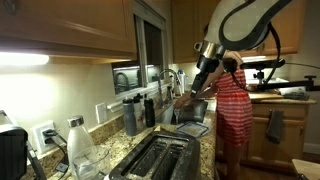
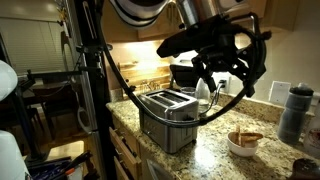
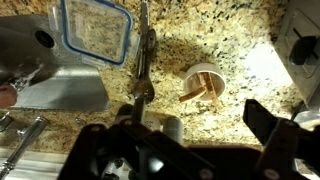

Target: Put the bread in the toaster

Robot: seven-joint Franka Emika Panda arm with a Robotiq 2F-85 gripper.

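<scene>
The shiny steel toaster (image 1: 160, 158) (image 2: 168, 115) stands on the granite counter, its two long slots empty. The bread (image 2: 245, 138) (image 3: 203, 80) is in separate tan pieces crossing each other, lying in a small white bowl (image 2: 243, 148) on the counter beside the toaster. My gripper (image 2: 228, 82) (image 1: 188, 98) (image 3: 200, 120) hangs open and empty above the counter, over the bowl. In the wrist view the bowl lies just beyond my fingers.
A clear blue-rimmed lid (image 3: 95, 30) sits by the sink (image 3: 50, 85). Dark bottles (image 1: 131, 116) stand at the wall. A thermos (image 2: 293, 112) stands near the bowl. A person in red and white striped clothing stands behind the arm.
</scene>
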